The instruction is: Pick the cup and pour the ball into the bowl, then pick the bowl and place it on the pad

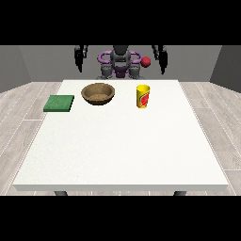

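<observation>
A yellow cup [143,96] with a red mark stands upright on the white table [122,150], right of the middle at the back. A small red ball [146,61] shows well above the cup, beside the robot's torso and apart from both hands. The brown bowl [98,93] sits left of the cup. A flat green pad [59,103] lies at the table's left edge. The hand at the view's left [81,57] and the hand at the view's right [162,57] hang raised behind the table's far edge with fingers straight, holding nothing.
The robot's torso [120,63] stands behind the far edge of the table. Wooden floor surrounds the table on all sides.
</observation>
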Action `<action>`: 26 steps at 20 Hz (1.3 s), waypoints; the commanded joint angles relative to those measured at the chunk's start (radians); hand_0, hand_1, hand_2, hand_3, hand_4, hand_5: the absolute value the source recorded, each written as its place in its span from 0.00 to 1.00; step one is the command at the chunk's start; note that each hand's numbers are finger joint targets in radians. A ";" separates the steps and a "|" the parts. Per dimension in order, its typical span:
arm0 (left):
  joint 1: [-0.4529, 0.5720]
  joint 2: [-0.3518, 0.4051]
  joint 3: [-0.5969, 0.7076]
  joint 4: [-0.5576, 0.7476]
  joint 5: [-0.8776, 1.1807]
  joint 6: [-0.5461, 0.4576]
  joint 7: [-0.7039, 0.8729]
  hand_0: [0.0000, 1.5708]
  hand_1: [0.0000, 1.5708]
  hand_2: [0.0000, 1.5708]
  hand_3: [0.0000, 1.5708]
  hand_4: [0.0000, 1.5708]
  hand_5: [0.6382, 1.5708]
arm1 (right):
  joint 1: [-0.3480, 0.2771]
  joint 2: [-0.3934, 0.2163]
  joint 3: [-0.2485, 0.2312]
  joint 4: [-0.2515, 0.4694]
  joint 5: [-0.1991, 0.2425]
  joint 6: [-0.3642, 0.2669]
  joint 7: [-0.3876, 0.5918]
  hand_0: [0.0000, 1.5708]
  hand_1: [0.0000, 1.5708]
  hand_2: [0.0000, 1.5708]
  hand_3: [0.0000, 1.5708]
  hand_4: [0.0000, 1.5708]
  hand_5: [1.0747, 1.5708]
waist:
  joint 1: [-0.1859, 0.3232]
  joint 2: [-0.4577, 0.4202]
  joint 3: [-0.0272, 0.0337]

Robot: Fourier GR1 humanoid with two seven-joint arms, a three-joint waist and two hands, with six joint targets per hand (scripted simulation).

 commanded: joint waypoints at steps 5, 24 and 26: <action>-0.018 0.027 0.016 -0.096 0.017 -0.002 0.094 0.00 0.00 0.00 0.00 0.42 0.99 | -0.013 -0.038 -0.022 -0.094 -0.012 -0.003 0.098 0.00 0.00 0.00 0.00 0.56 0.92 | -0.006 -0.254 0.0128; -0.211 -0.071 -0.061 -0.138 0.036 0.231 0.139 0.00 0.00 0.00 0.00 0.37 0.97 | -0.086 0.057 -0.038 -0.327 -0.091 -0.102 0.267 0.00 0.00 0.00 0.00 0.46 0.96 | -0.082 0.063 0.0194; -0.261 -0.062 -0.046 -0.119 0.036 0.221 0.101 0.00 0.00 0.00 0.00 0.35 0.95 | -0.096 0.056 -0.057 -0.272 -0.089 -0.084 0.172 0.00 0.00 0.00 0.06 0.45 0.95 | -0.074 0.133 0.0198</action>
